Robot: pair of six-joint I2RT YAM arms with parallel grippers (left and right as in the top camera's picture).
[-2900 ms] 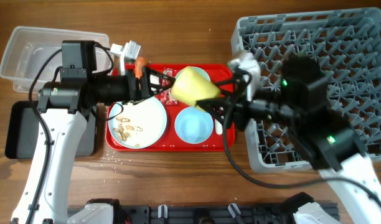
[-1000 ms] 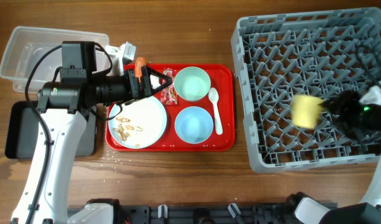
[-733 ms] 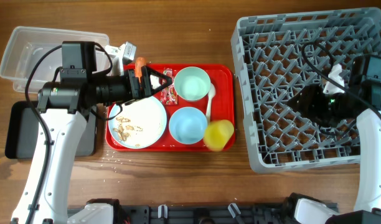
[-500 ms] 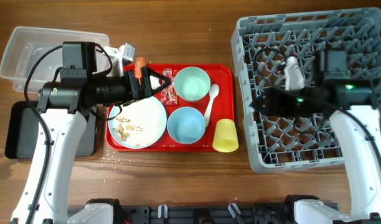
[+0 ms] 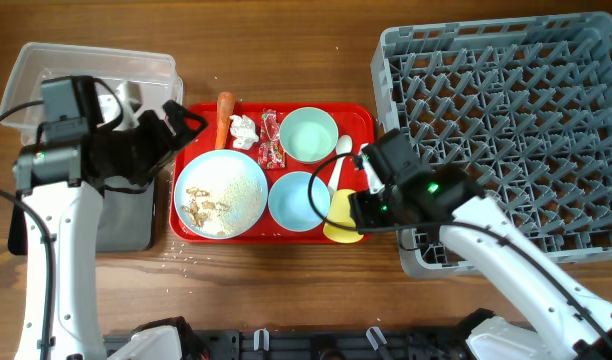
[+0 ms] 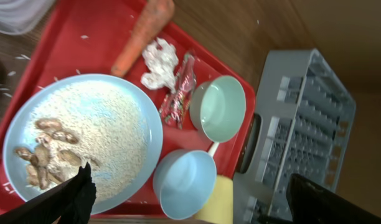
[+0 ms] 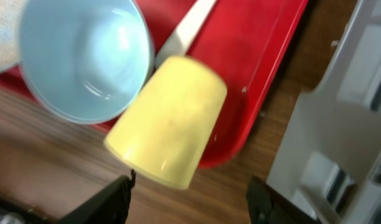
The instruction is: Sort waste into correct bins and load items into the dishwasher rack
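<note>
Well, both arms have moved in half a second. The left arm (image 5: 56, 200) has drawn back off the red tray (image 5: 361, 120) toward the tub (image 5: 136, 65), so the tissue (image 5: 244, 130) it was covering now shows. The carrot (image 5: 224, 105) lies where it did, across the tray's back rim. The right arm (image 5: 506, 250) has swung off the rack (image 5: 506, 110) down to the tray's front right corner. The cup (image 5: 341, 218) has shifted a little toward the blue bowl (image 5: 298, 200).

The left pincer (image 5: 183, 118) is spread wide and holds nothing, poised at the tray's left edge. The right pincer (image 7: 189, 186) is only partly open, and the cup lies just ahead of its fingers. I cannot tell whether they touch it. The cup is on its side across the tray's front rim, base on the tray and mouth over the bench (image 5: 286, 285).

Counting up, there are two bowls, the blue one and the green bowl (image 5: 310, 135). There is one plate (image 5: 236, 180) with crumbs (image 5: 201, 208) on it, and one cup. One spoon (image 5: 338, 160) lies right of the bowls, and one wrapper (image 5: 270, 140) lies between the tissue and the green bowl. Add one carrot, one tissue, one tub, one black tray (image 5: 126, 215) in front of it, and one rack.
</note>
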